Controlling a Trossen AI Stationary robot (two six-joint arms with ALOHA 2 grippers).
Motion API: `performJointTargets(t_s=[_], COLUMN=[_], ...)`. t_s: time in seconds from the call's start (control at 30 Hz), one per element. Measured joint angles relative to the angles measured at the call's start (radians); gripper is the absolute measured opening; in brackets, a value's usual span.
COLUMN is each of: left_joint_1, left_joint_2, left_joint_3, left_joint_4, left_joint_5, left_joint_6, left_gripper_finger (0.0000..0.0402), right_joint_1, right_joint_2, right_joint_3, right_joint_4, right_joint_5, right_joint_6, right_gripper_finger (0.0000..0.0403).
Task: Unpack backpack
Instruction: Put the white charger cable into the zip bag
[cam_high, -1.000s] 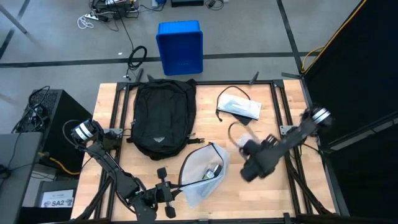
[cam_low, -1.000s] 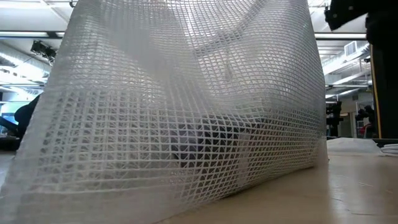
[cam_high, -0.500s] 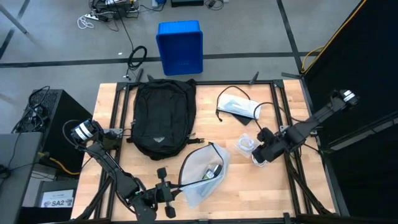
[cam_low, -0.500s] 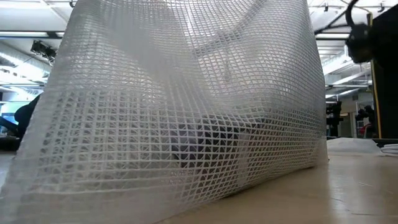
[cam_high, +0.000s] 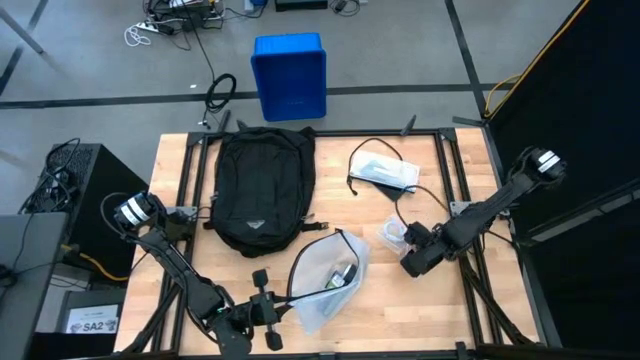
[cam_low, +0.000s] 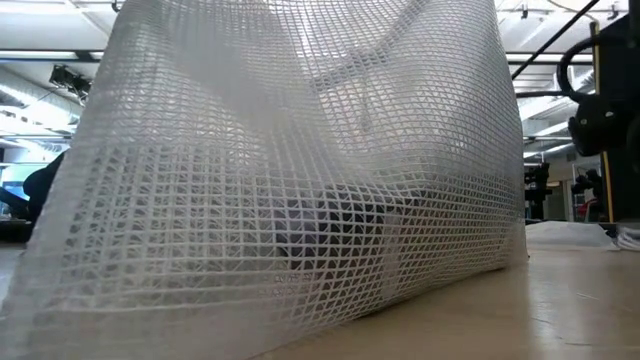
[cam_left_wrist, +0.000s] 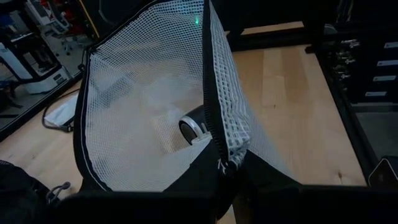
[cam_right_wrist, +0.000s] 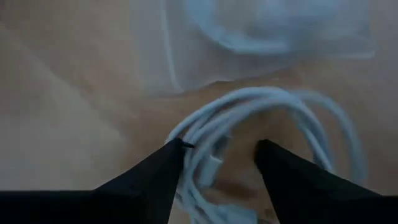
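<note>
One camera hangs above me, looking straight down on the whole bench (cam_high: 330, 180). One sits at bench height, pressed against the mesh pouch (cam_low: 290, 170). My left wrist camera peers into that pouch; my right wrist camera hovers close over a white cable (cam_right_wrist: 261, 124).

Both arms are dark, nearly black, built of slim tube-like links joined by thicker rounded joints. The left arm (cam_high: 170, 262) carries a round silver-and-white cap at its base joint, near the table's left edge, and a yellow cable runs below that base. The right arm (cam_high: 480, 215) has the same pale, ring-shaped cap on its shoulder joint by the table's right edge. A thin black cable loops off its wrist. The left gripper (cam_high: 262, 308) ends in a blocky black head with short crosswise bars. The right gripper (cam_right_wrist: 217, 163) shows two matte black fingers (cam_right_wrist: 155, 177), wedge-shaped, tapering to blunt tips.
</note>
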Motion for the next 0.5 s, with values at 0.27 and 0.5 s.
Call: performJointTargets(t_s=[0.27, 0.5], left_joint_1=[0.000, 0.000], left_joint_2=[0.000, 0.000], left_joint_3=[0.000, 0.000], left_joint_4=[0.005, 0.023], left_joint_5=[0.000, 0.000], left_joint_6=[0.000, 0.000], left_gripper_finger=[0.0000, 0.0000], right_joint_1=[-0.001, 0.000], right_joint_2=[0.084, 0.022], right_joint_3=[0.027, 0.081], right_joint_4=[0.017, -0.090], right_joint_5=[-0.001, 0.057], right_joint_6=[0.012, -0.002], right_gripper_finger=[0.0119, 0.0015])
